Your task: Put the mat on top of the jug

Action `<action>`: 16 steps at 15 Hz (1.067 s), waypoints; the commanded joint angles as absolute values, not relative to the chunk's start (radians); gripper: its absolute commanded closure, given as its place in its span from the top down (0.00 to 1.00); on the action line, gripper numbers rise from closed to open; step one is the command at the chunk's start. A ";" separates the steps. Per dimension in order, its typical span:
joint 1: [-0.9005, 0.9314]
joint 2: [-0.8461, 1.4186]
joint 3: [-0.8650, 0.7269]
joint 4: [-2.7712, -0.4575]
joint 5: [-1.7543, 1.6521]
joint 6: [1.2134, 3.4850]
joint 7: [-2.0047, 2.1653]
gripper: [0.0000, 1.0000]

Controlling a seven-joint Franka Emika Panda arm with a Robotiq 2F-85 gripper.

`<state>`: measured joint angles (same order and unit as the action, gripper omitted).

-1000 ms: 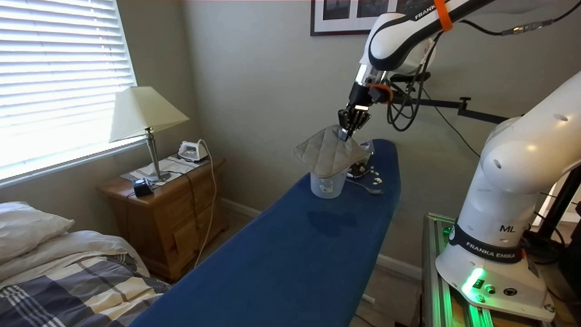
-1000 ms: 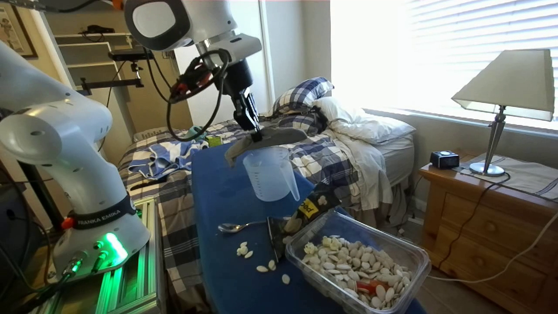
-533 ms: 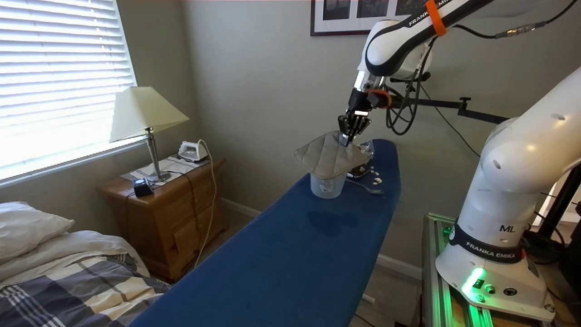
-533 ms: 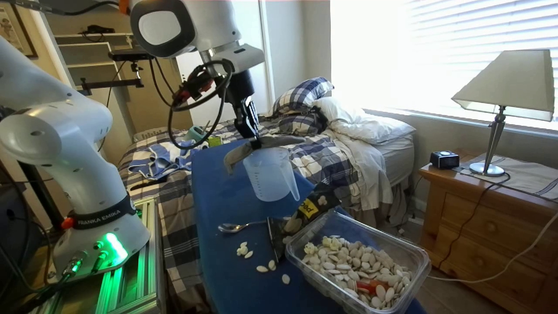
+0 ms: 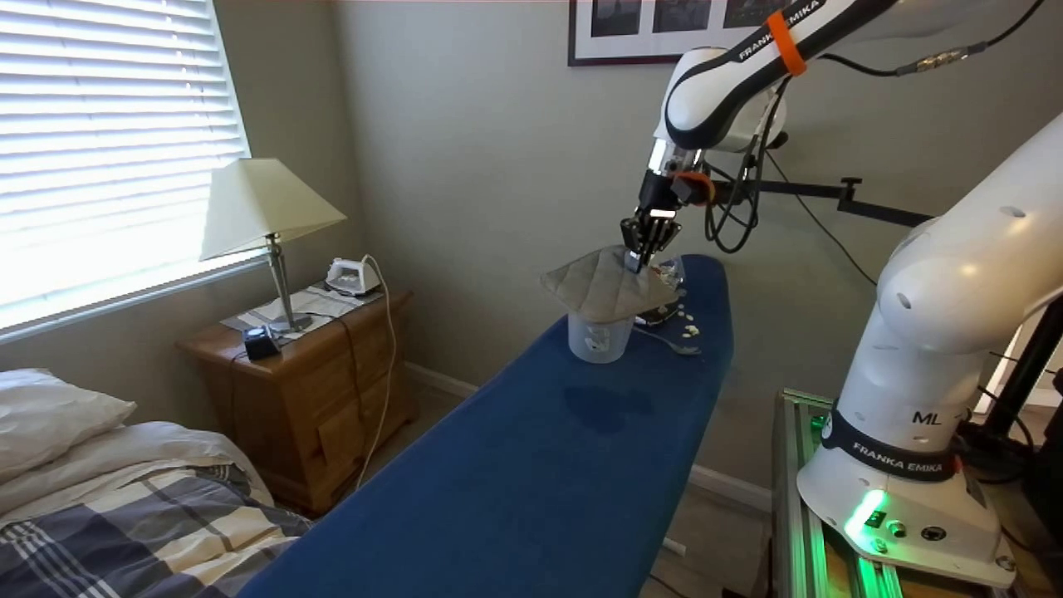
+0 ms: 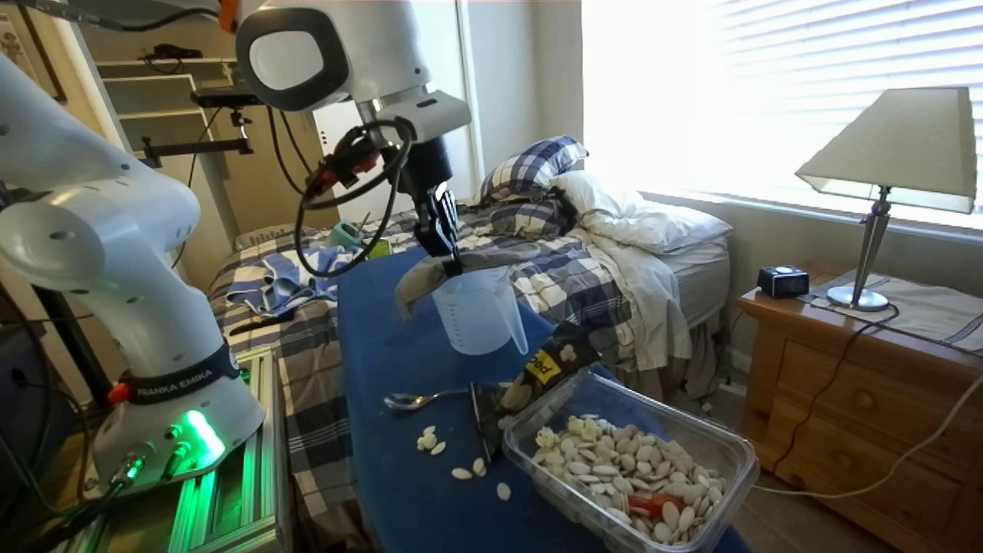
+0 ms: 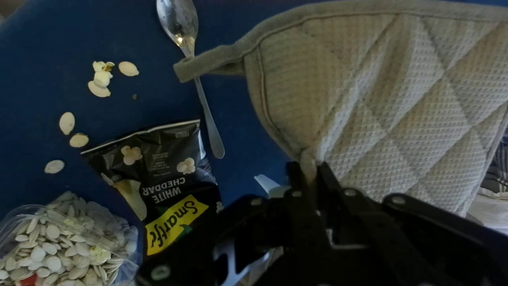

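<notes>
The beige quilted mat (image 5: pixel 609 286) lies across the top of the translucent jug (image 5: pixel 600 340), its edges overhanging and drooping. In an exterior view the mat (image 6: pixel 421 286) sags past the rim of the jug (image 6: pixel 476 319) on the robot's side; the jug's handle points away from the robot. My gripper (image 5: pixel 638 262) is just above the jug's rim, shut on a pinched fold of the mat. In the wrist view the gripper (image 7: pixel 311 171) pinches the mat (image 7: pixel 389 103) at its edge. Only a small whitish part of the jug (image 7: pixel 270 186) shows there; the mat and fingers hide the rest.
The jug stands on a blue ironing board (image 5: pixel 515 482). Near it lie a spoon (image 6: pixel 418 399), a black snack bag (image 6: pixel 537 376), loose seeds (image 6: pixel 461 474) and a clear tub (image 6: pixel 743 461) of seeds. A nightstand (image 5: pixel 307 390) with a lamp (image 5: pixel 270 208) stands beyond the board.
My gripper has moved down, still pinching the mat. The mat has sunk lower onto the jug, and its near side droops further past the rim. The jug has not moved.
</notes>
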<state>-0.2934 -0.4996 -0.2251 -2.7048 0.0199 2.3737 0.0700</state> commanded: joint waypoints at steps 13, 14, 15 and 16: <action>-0.339 -0.472 -0.205 -2.691 -0.034 2.399 0.106 1.00; -0.342 -0.474 -0.204 -2.691 -0.035 2.399 0.108 1.00; -0.340 -0.474 -0.207 -2.688 -0.028 2.395 0.106 1.00; -0.339 -0.469 -0.207 -2.688 -0.026 2.402 0.109 1.00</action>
